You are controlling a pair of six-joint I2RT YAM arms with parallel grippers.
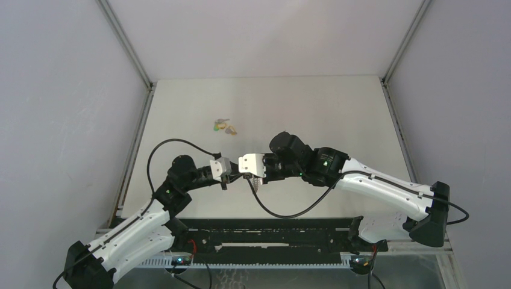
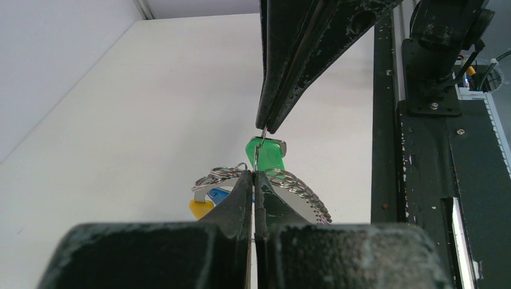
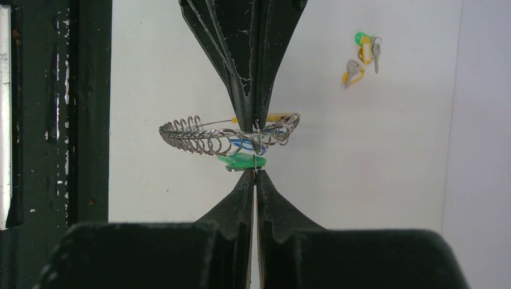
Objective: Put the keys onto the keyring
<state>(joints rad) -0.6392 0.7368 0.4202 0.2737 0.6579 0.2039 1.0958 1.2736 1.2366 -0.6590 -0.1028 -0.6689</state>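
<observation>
The keyring point(image 3: 208, 139) is a silvery coil held level above the table. My left gripper point(image 2: 253, 173) is shut on its wire. In the right wrist view the left fingers point(image 3: 244, 66) come down from the top onto the ring. Blue point(image 2: 220, 192) and yellow point(image 2: 199, 208) keys hang from the ring. My right gripper point(image 3: 254, 172) is shut on the thin small ring of a green key point(image 3: 241, 161), right against the keyring. In the top view the left gripper point(image 1: 229, 176) and the right gripper point(image 1: 248, 175) meet tip to tip over the near middle of the table.
A small cluster of loose keys point(image 1: 224, 126) with green and yellow heads lies on the white table point(image 1: 325, 114) beyond the grippers, also seen as keys point(image 3: 361, 55) in the right wrist view. A black rail point(image 2: 422, 180) runs along the near edge.
</observation>
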